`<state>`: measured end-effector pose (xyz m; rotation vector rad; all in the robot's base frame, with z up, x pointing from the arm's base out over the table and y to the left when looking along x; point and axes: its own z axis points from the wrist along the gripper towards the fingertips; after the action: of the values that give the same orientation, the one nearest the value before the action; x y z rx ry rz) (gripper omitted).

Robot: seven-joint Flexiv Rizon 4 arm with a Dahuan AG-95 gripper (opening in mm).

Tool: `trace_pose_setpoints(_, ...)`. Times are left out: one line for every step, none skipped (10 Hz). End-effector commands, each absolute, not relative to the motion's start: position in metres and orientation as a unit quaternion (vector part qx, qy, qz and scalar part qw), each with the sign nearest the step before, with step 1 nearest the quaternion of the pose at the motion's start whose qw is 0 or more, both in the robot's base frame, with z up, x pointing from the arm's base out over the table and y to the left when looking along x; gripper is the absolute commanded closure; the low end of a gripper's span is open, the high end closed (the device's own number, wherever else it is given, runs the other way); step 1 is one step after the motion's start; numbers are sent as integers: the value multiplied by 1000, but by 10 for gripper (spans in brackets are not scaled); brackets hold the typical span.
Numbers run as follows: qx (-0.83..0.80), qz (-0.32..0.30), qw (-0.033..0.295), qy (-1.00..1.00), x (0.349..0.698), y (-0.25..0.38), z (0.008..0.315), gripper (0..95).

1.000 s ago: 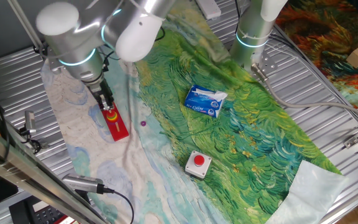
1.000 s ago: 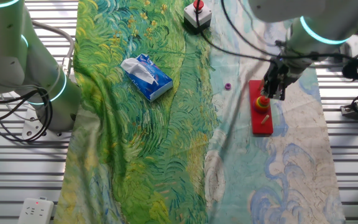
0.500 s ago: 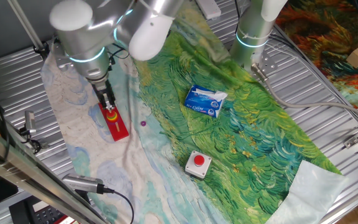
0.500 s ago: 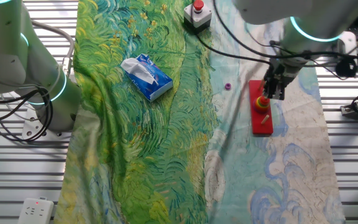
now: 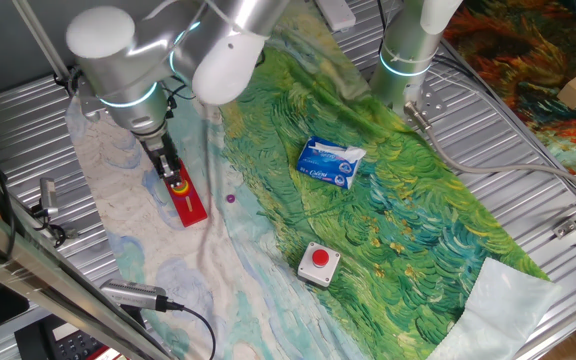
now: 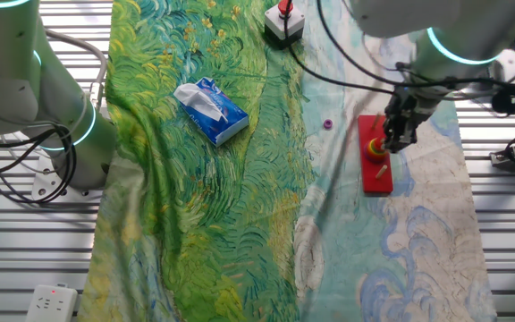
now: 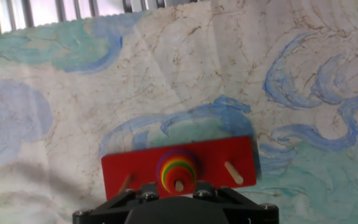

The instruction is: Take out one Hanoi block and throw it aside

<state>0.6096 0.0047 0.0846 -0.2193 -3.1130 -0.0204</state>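
The red base board point(image 5: 188, 203) lies on the pale part of the cloth, with a stack of coloured discs on its middle peg. The Hanoi block point(image 7: 169, 180), a tiny red disc, tops that stack around the peg. My gripper point(image 5: 173, 176) hangs right over the stack, and in the hand view the gripper point(image 7: 176, 190) has its dark jaws apart on either side of the stack, holding nothing. The other fixed view shows the gripper point(image 6: 390, 140) low over the board point(image 6: 375, 174). The two outer pegs are bare.
A tiny purple piece point(image 5: 231, 198) lies on the cloth just right of the board. A red button on a white box point(image 5: 319, 262) and a blue tissue pack point(image 5: 331, 162) sit on the green part. A second arm's base point(image 5: 405, 60) stands at the back.
My gripper has come down a little closer onto the disc stack. The board and the discs have not moved.
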Motion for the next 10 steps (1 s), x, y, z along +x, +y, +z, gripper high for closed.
trace_pose_setpoints(-72, -7, 11, -997, 613, 4, 81, 760)
trace_pose_setpoints(-72, -6, 11, -997, 613, 4, 80, 760)
trace_pose_setpoints(-73, -6, 9, -997, 614, 4, 78, 760)
trace_pose_setpoints(-72, -6, 7, -997, 614, 3, 77, 760)
trace_pose_setpoints(-71, -6, 6, -997, 615, 3, 76, 760)
trace_pose_setpoints(-70, -7, 5, -998, 615, 3, 76, 760)
trace_pose_setpoints(-69, -7, 5, -998, 616, 3, 76, 760)
trace_pose_setpoints(-67, -7, 6, -998, 616, 3, 76, 760)
trace_pose_setpoints(-67, -7, 6, -998, 616, 3, 76, 760)
trace_pose_setpoints(-66, -7, 5, -998, 616, 3, 76, 570)
